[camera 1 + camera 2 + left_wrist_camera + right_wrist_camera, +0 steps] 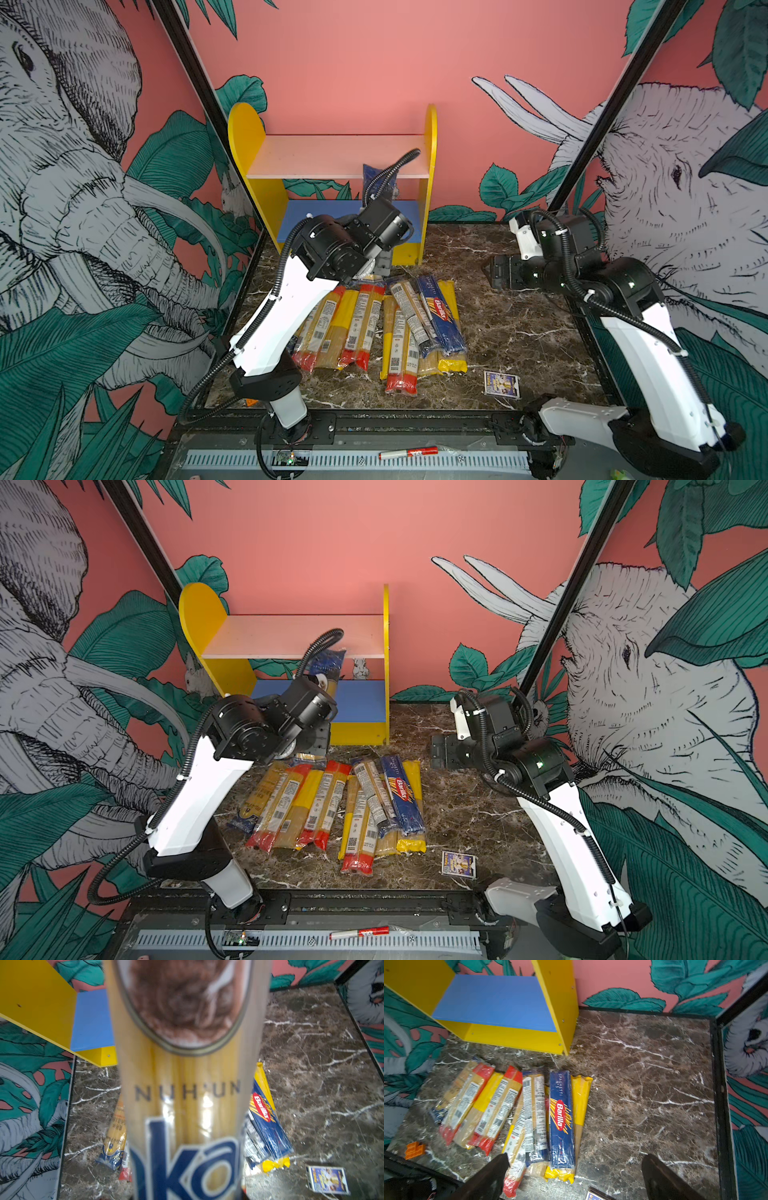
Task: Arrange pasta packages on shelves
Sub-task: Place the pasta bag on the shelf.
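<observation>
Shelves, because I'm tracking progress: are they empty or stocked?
Empty. The pink upper board and blue lower board are bare; packets lie on the table.

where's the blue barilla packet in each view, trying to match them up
Both top views: the Barilla packet lies flat, overlapping a yellow packet on its right.
Left wrist: half hidden behind the held packet, red logo showing.
Right wrist: logo up, on the same yellow packet.
Shared landmark: the shelf's blue lower board.
</observation>
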